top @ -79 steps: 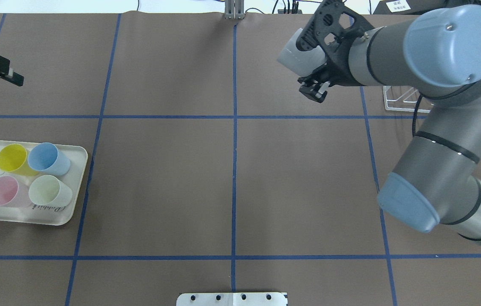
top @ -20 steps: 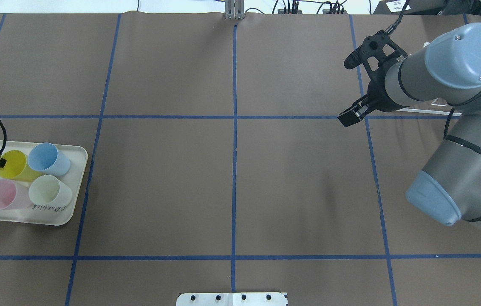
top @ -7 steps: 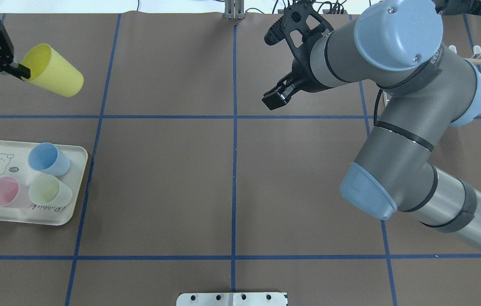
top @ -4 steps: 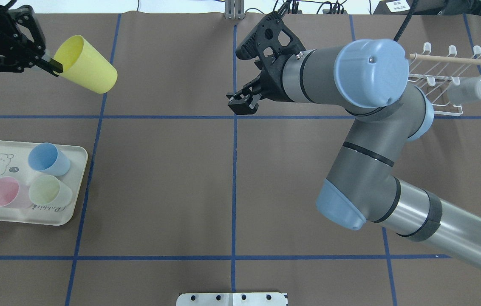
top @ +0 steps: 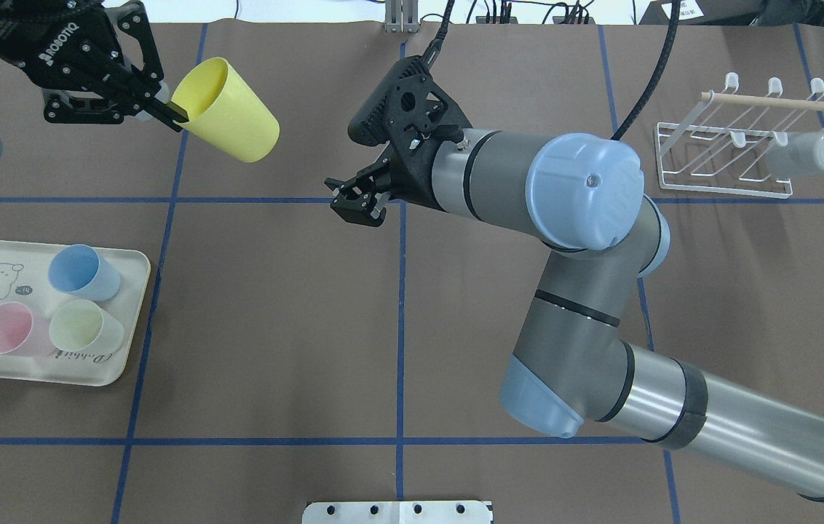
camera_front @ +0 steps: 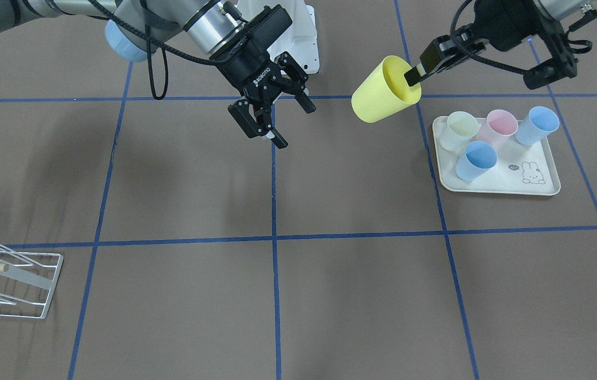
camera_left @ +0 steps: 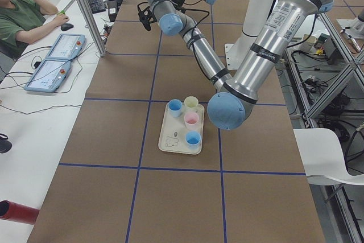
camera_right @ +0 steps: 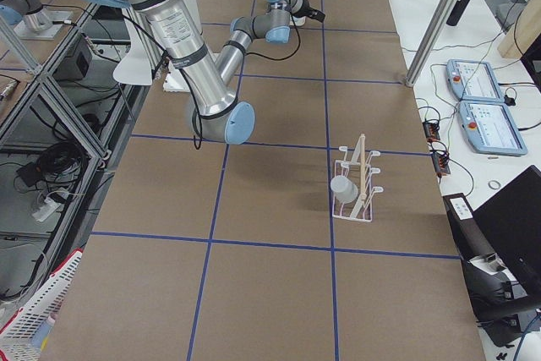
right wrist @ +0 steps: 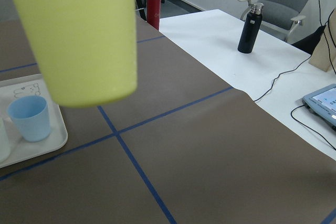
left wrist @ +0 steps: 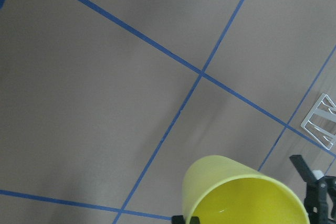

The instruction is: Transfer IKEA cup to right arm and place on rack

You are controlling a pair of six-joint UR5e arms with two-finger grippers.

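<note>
Yellow cup (top: 230,113) in the grasp of the ROBOTIQ-lettered left hand (top: 175,116); right hand (top: 359,209) agape, empty.

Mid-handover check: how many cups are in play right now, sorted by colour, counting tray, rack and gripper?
yellow cup, in the left gripper: 1
blue cups, on the tray: 2
pink cup, on the tray: 1
pale green cup, on the tray: 1
grey cup, on the rack: 1
Total: 6

The yellow cup (top: 226,109) looks matt smooth plastic, the table cover (top: 274,306) matt brown paper, the rack (top: 725,156) white-coated wire with a wooden dowel (top: 783,102)
</note>
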